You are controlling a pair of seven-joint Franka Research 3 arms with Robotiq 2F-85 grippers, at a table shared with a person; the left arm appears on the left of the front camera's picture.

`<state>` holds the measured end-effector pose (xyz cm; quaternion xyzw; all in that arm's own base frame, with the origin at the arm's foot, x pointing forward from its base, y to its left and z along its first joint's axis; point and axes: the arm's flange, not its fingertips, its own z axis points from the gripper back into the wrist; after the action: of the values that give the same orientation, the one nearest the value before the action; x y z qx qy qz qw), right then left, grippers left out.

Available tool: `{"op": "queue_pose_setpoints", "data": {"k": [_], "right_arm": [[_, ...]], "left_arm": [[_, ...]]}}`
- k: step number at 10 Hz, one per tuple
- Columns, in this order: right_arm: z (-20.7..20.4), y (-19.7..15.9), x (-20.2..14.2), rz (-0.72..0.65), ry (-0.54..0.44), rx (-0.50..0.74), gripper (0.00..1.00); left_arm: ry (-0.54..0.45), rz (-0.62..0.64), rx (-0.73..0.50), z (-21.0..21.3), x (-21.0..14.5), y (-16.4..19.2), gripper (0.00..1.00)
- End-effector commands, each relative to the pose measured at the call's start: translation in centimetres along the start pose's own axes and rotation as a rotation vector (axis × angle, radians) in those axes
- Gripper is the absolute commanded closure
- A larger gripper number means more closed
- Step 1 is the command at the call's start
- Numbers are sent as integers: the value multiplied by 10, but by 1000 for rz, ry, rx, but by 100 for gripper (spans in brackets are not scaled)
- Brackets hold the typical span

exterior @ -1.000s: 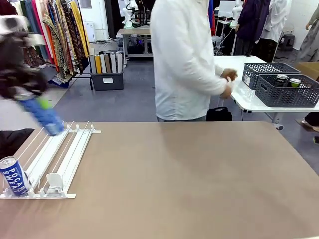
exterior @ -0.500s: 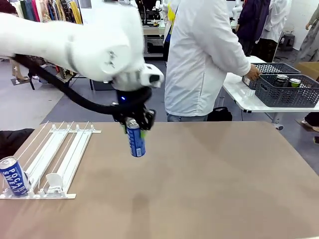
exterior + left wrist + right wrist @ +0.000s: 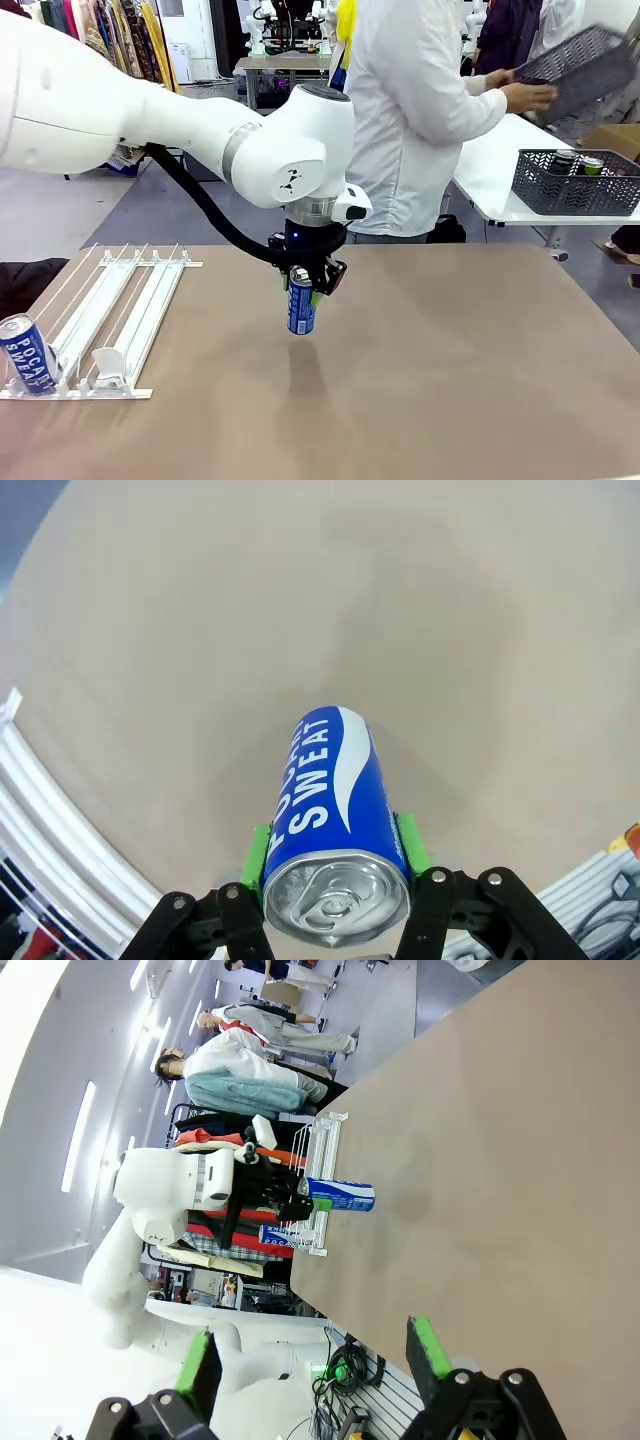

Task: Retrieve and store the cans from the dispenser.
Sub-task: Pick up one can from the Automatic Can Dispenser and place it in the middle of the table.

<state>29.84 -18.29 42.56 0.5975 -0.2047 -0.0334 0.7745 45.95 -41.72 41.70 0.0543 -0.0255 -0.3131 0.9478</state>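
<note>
- Right now the left gripper (image 3: 302, 288) is clamping a blue Pocari Sweat can (image 3: 301, 308) by its upper part, green pads pressing on both sides.
- Held can is hanging upright near the middle of the brown table (image 3: 450, 380), clear of the surface, with its shadow lying below it.
- Left wrist view is looking down onto the silver top, with the "SWEAT" lettering running along the side.
- Right gripper (image 3: 315, 1360) is sitting with its fingers spread wide apart and nothing between them.
- Dispenser (image 3: 120, 310) is lying flat at the table's left edge, well apart from the held can.
- A second blue can (image 3: 27, 352) is standing at the near end of its left lane, leaning slightly.
- A white pusher block (image 3: 108, 365) is sitting at the near end of the right lane.
- Person's hand (image 3: 528, 95) is holding a grey mesh basket (image 3: 585, 65) up, tilted; can't tell what's inside.
- Another grey basket (image 3: 575, 190) is resting on the white side table (image 3: 490, 185), with two dark cans (image 3: 566, 160) poking above its rim.
</note>
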Motion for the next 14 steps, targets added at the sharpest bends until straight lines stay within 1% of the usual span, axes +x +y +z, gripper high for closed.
{"op": "queue_pose_setpoints", "data": {"k": [1, 2, 4, 7, 8, 9, 12, 14], "right_arm": [[3, 1, 1, 15, 11, 3, 0], [3, 1, 1, 15, 11, 3, 0], [3, 1, 1, 15, 11, 3, 0], [3, 1, 1, 15, 11, 3, 0], [3, 1, 1, 15, 11, 3, 0], [3, 1, 1, 15, 11, 3, 0], [3, 1, 1, 15, 11, 3, 0], [3, 1, 1, 15, 11, 3, 0]], "left_arm": [[23, 77, -61, 6, 13, 8, 100], [13, 138, -92, 6, 16, 9, 100], [4, 206, -154, 8, 20, 14, 100], [28, 204, -196, -1, 23, 16, 100], [32, 193, -193, -3, 22, 15, 43], [31, 185, -188, -2, 21, 14, 0], [21, 180, -180, -1, 19, 12, 0], [-18, 189, -182, 15, 11, 18, 0]]}}
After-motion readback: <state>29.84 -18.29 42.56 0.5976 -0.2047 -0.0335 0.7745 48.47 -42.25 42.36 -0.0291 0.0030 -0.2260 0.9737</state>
